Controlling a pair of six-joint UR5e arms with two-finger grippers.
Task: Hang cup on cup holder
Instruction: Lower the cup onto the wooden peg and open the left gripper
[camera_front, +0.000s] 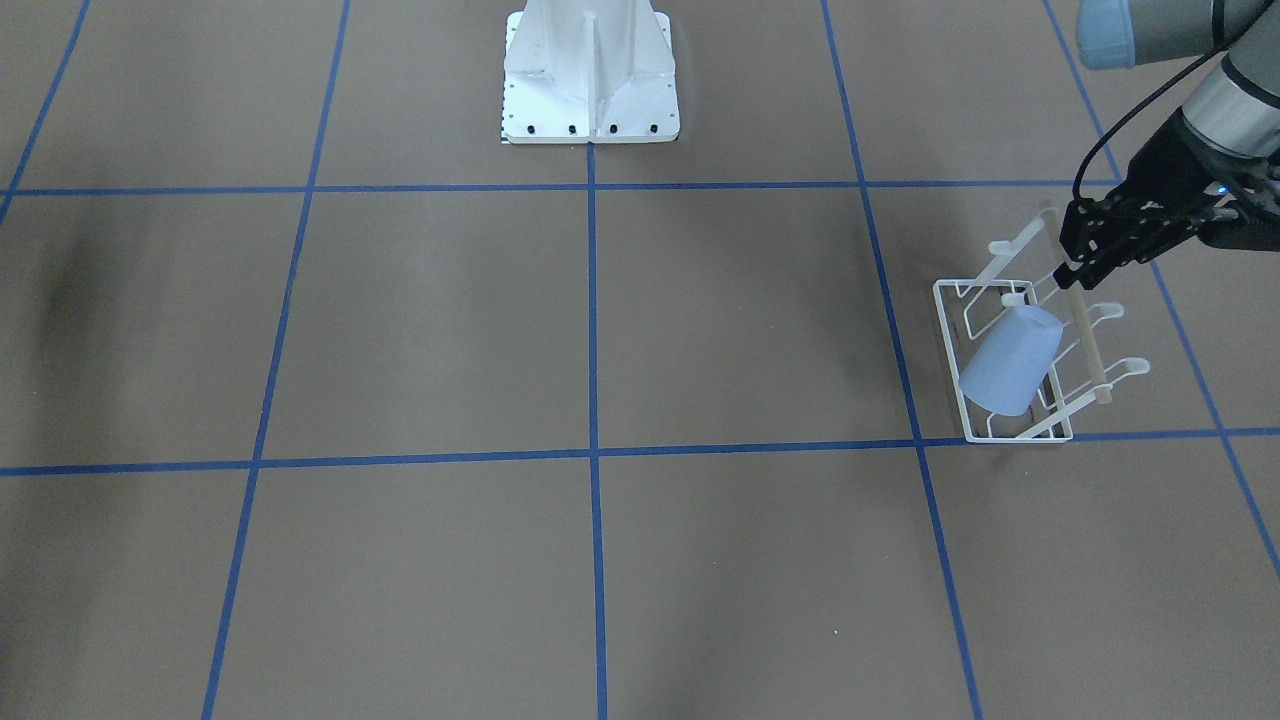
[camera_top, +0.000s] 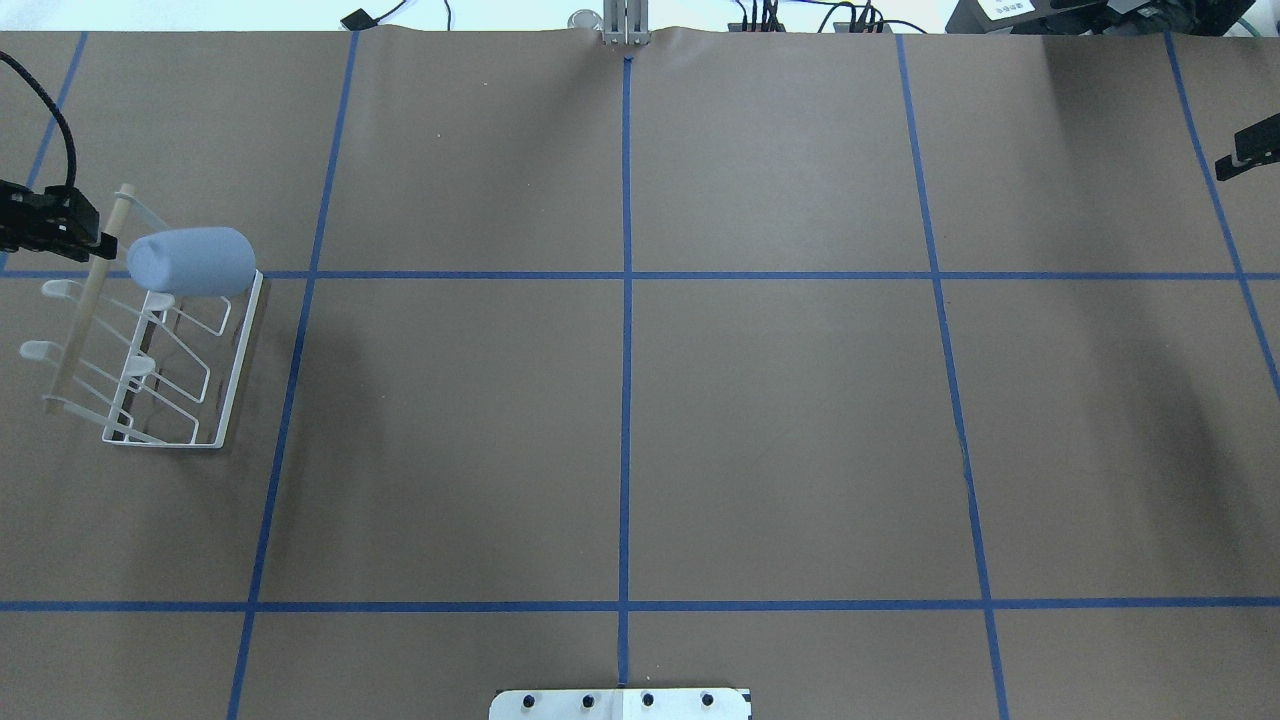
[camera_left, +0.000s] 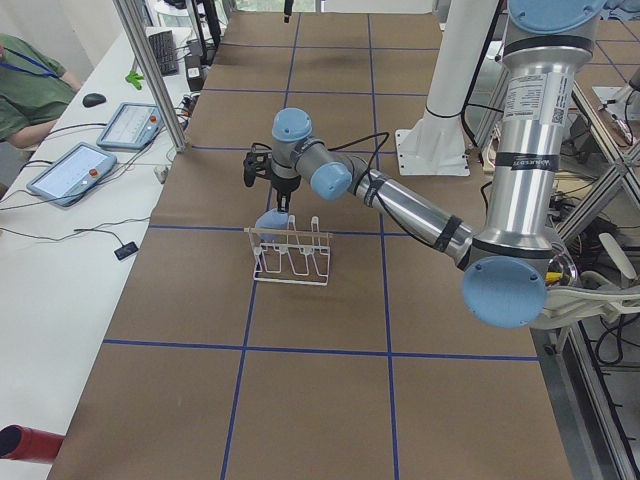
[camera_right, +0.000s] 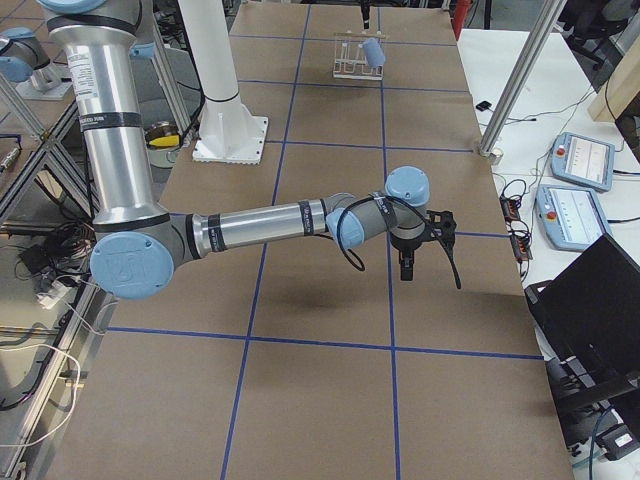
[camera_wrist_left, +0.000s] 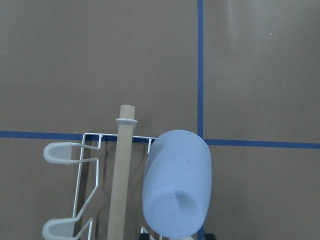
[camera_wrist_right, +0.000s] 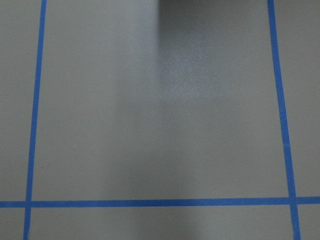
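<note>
The light blue-grey cup (camera_front: 1010, 365) hangs upside down and tilted on an end prong of the white wire cup holder (camera_front: 950, 340), next to its wooden rod (camera_front: 1085, 345). It also shows in the overhead view (camera_top: 190, 262) and the left wrist view (camera_wrist_left: 177, 185). My left gripper (camera_front: 1075, 272) hovers just above the rod end, apart from the cup. Its fingertips barely show at the bottom edge of the wrist view, spread either side of the cup's base, so it looks partly open and empty. My right gripper (camera_right: 405, 268) hangs over bare table far from the rack; I cannot tell whether it is open.
The rack (camera_top: 235, 360) stands near the table's end on my left. The white robot base mount (camera_front: 590, 90) is at the middle of the near edge. Blue tape lines grid the brown table. Tablets (camera_left: 75, 170) lie on a side bench.
</note>
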